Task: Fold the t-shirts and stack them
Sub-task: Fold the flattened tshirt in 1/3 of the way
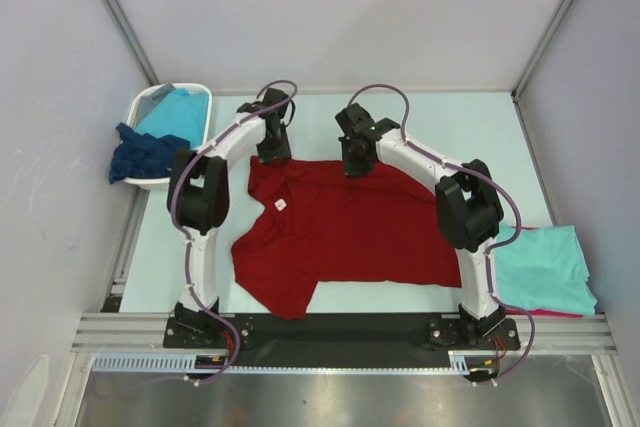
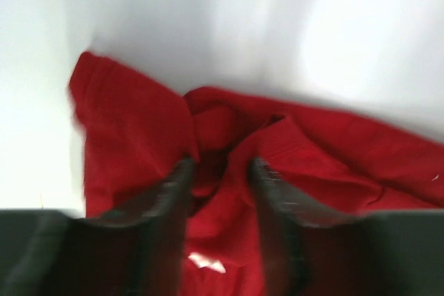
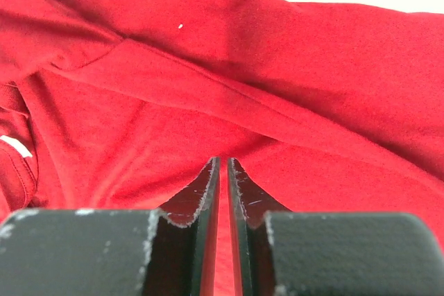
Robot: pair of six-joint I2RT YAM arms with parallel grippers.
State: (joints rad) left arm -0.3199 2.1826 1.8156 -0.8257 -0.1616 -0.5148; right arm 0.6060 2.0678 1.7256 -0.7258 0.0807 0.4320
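One dark red t-shirt [image 1: 350, 232] lies crosswise — collar left.

Two white arms on show, the left arm [image 1: 197, 257] and the right arm [image 1: 478, 272], each broken up by chunky black joint housings [image 1: 198, 192]. Grey-purple cables [image 1: 283, 87] arc off both wrists, and there's a tiny green light [image 1: 373, 128] on the right one. Left gripper [image 2: 220, 168]: dark, blunt fingers [image 2: 166, 199]. Right gripper [image 3: 223, 163]: flat black fingers, inner edges scuffed whitish.
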